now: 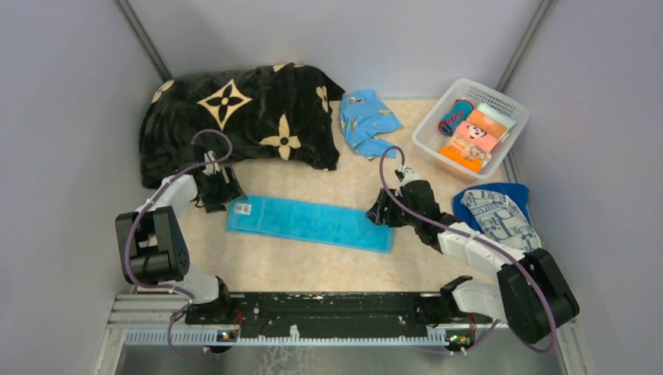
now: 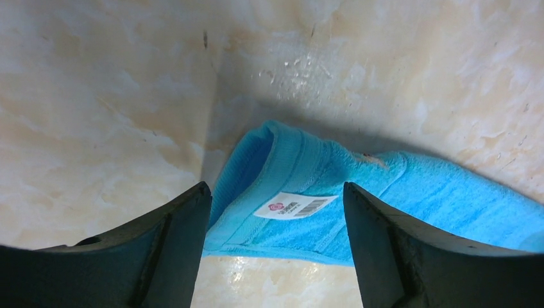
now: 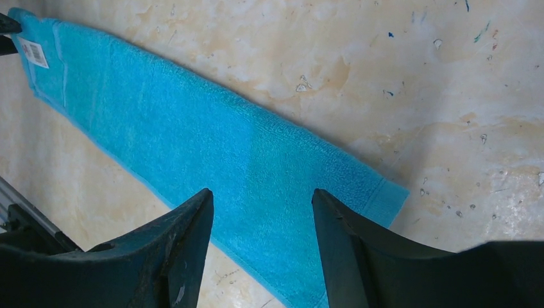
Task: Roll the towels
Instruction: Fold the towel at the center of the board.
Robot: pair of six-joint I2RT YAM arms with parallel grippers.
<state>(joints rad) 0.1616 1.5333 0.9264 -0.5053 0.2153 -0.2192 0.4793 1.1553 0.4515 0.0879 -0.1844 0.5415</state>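
The turquoise towel lies flat as a long strip across the middle of the bench. My left pincer hangs released over the end with the label, one finger on each side. My right pincer, also released, hangs over the other end. I judge the roll not yet started. Next I must pinch one end and turn it over itself, keeping the edges square.

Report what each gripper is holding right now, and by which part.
Nothing is held. The left gripper stands open over the labelled end of the turquoise towel; the right gripper stands open over its other end.
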